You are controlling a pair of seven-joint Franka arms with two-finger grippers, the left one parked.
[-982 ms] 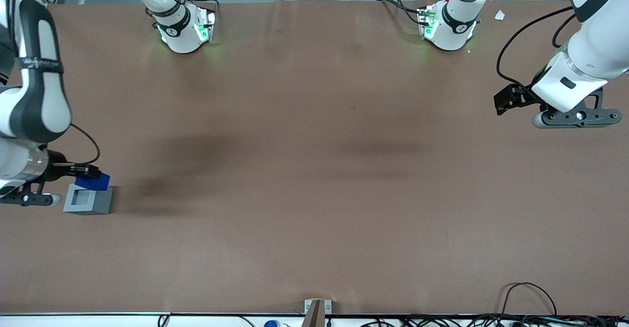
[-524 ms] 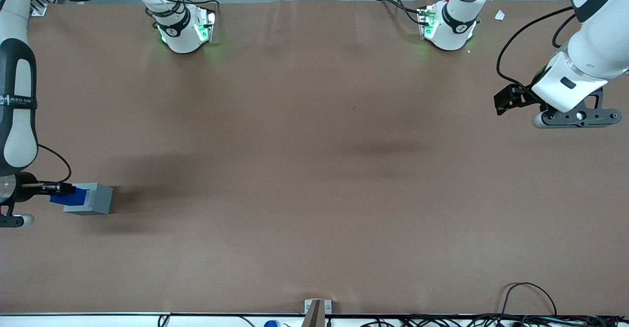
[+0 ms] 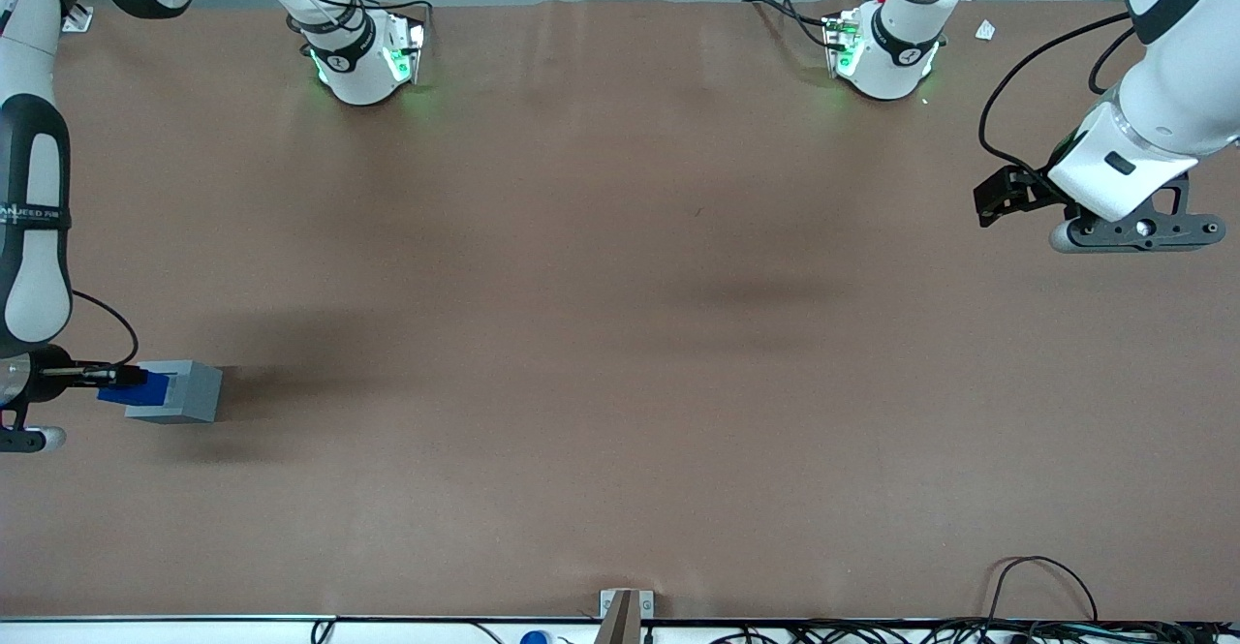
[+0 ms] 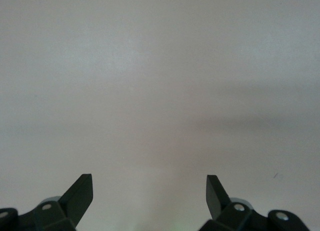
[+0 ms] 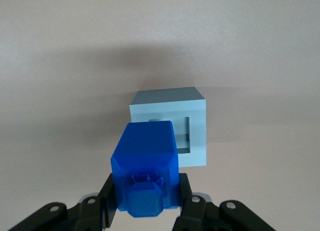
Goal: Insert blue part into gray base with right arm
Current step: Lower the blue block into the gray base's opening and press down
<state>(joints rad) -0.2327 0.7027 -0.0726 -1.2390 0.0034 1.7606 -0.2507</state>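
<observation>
- The right arm comes down the working arm's end of the bench, white shell with black bands, one band carrying small white lettering.
- Its gripper sits low over the gray base, jaws clenched on the blue part. In the wrist view the two slim black fingers press flat against either side of the block.
- The blue part is a glossy bright-blue plastic block, squarish with softly rounded edges, and a small octagonal stub with a ribbed collar sticks out of the face turned toward the wrist camera.
- The gray base is a matte light-gray plastic cube with crisp corners. A square recess is cut into one face, and part of its rim and inner wall shows past the blue block.
- In the front view the blue part overlaps the base's edge at about nine o'clock of the base; I cannot tell whether the two touch or whether the block has entered the recess.
- The bench top is a dull brown sheet, smooth with faint creases near its edge farthest from the front camera, and soft shadows lie across it next to the base.
- Black cables trail along the bench edge nearest the front camera, toward the parked arm's end.
</observation>
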